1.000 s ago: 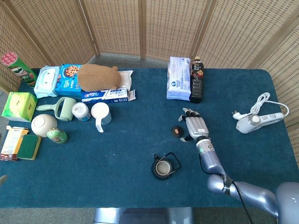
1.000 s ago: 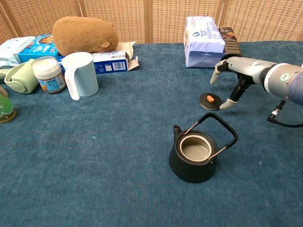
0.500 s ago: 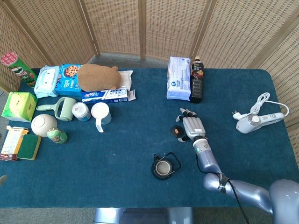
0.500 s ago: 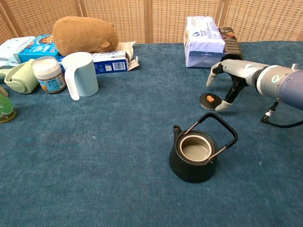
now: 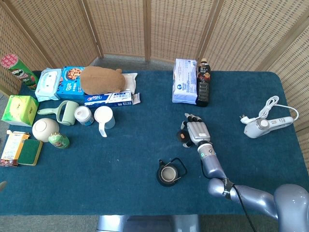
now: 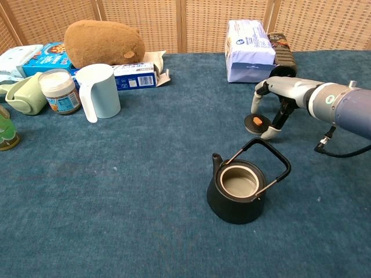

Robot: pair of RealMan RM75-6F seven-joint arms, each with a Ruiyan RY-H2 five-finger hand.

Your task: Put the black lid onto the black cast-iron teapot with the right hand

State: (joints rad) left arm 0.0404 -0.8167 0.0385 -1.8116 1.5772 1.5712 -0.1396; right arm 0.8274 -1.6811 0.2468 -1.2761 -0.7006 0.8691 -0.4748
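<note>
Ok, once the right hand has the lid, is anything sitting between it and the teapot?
Nothing visible does. Only bare cloth lies between the black lid and the teapot. The teapot's raised handle arches over its opening on the lid's side.

The right robot hand (image 6: 272,101) has slid left along the desk (image 6: 145,174) and come down beside the black lid (image 6: 257,123). A second ago it hung off to the lid's right with fingers apart; now its thumb and index finger straddle the lid, tips reaching down on either side of it.
</note>
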